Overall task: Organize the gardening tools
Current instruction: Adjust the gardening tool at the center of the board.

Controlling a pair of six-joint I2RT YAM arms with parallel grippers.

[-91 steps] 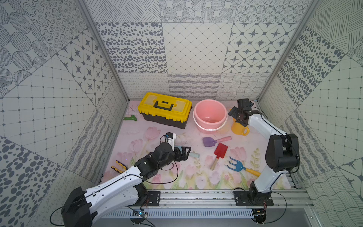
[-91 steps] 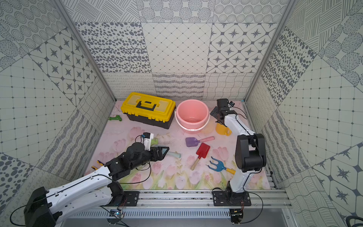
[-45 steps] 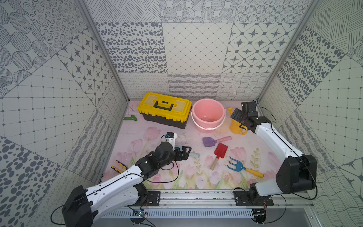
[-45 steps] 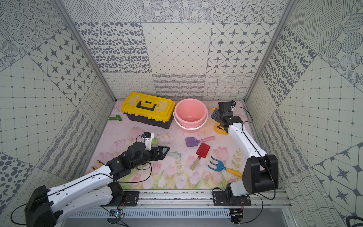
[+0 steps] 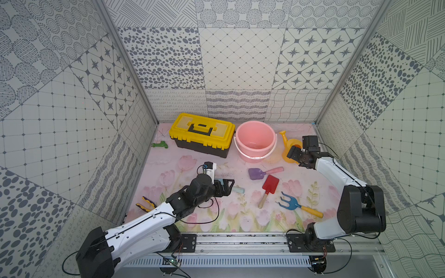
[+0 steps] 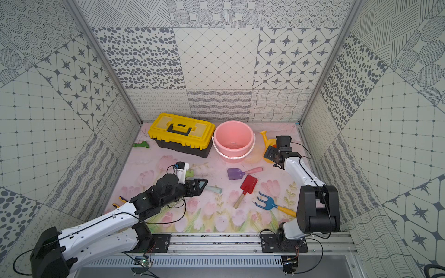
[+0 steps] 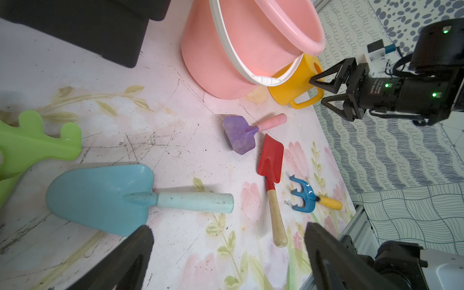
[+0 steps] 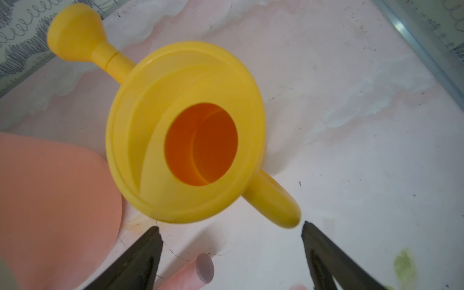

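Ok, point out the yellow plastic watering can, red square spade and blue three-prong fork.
Yellow plastic watering can (image 8: 140, 120): right wrist view, domed top.
Red square spade (image 7: 271, 158): left wrist view, blade.
Blue three-prong fork (image 5: 311, 211): a top view, handle.

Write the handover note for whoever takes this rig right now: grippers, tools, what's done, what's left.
Left gripper: open, over the light-blue trowel; the green rake lies beside it.
Right gripper: open, at the handle of the yellow watering can, not closed on it. The can stands upright next to the pink bucket.
Purple scoop, red spade and blue fork lie loose on the mat.
Done: nothing gathered; the bucket looks empty.
Left: every tool, probably trowel and can first.
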